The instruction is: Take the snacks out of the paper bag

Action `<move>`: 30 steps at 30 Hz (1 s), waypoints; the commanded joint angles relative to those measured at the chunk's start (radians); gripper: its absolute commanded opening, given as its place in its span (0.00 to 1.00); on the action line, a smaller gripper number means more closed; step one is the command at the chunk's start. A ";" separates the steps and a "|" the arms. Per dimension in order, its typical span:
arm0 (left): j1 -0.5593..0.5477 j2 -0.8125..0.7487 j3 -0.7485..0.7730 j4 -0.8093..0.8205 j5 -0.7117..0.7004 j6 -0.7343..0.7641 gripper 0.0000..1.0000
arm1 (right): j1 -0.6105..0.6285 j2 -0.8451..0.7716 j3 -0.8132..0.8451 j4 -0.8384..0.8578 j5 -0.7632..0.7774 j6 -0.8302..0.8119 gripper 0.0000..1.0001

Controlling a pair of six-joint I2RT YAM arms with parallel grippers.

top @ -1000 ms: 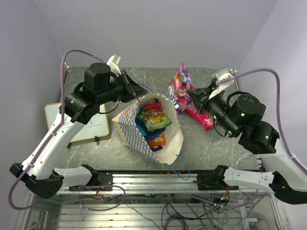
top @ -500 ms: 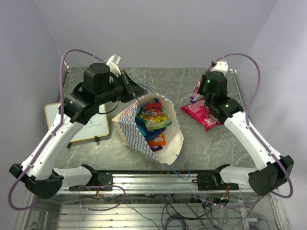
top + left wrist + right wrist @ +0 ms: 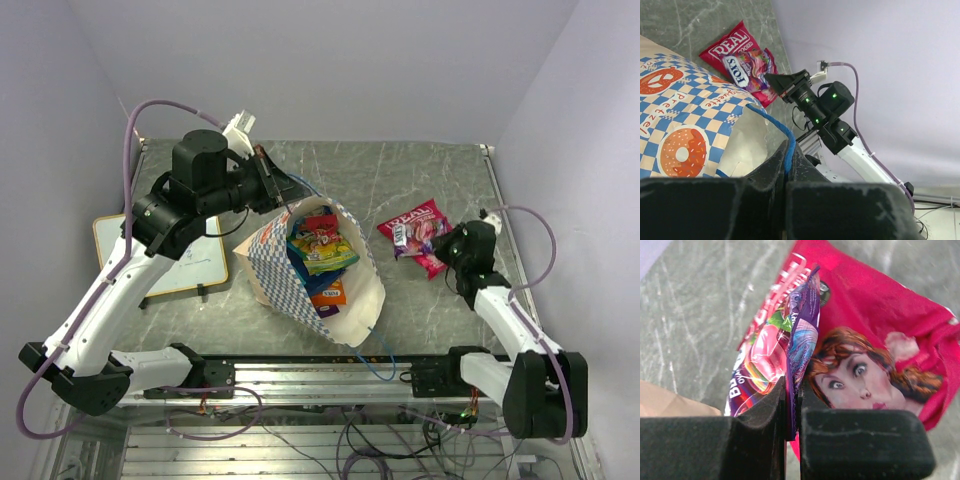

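The paper bag [image 3: 352,290] lies open at the table's middle, with several bright snack packets [image 3: 320,250] inside. My left gripper [image 3: 284,193] is shut on the bag's blue cord handle [image 3: 782,132] at the bag's far rim; its checkered side [image 3: 680,125] shows in the left wrist view. My right gripper [image 3: 438,238] is shut on the edge of a purple snack packet [image 3: 767,360], which it holds over a red snack packet [image 3: 880,325] on the table right of the bag. Both packets also show in the top view [image 3: 412,226].
A white framed writing board [image 3: 190,262] lies left of the bag, under my left arm. A second blue cord handle [image 3: 380,350] trails from the bag's near rim toward the front rail. The wall stands close behind the table.
My right arm has come down from high over the far right of the table, carrying the purple packet, and now holds it low over the red packet. The left arm has hardly moved.
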 commanded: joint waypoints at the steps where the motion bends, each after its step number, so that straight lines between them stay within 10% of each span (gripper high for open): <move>1: 0.002 0.003 0.040 0.034 0.060 0.027 0.07 | -0.042 -0.095 -0.066 -0.043 0.030 0.046 0.00; 7: 0.013 0.002 0.040 0.019 0.076 0.040 0.07 | -0.082 -0.215 -0.022 -0.256 0.112 -0.019 0.00; 18: 0.051 0.041 0.047 0.054 0.159 0.027 0.07 | -0.065 -0.032 0.252 0.034 -0.138 -0.081 0.00; 30: 0.099 0.017 0.067 0.018 0.185 0.038 0.07 | -0.122 0.024 -0.139 0.039 0.034 0.060 0.00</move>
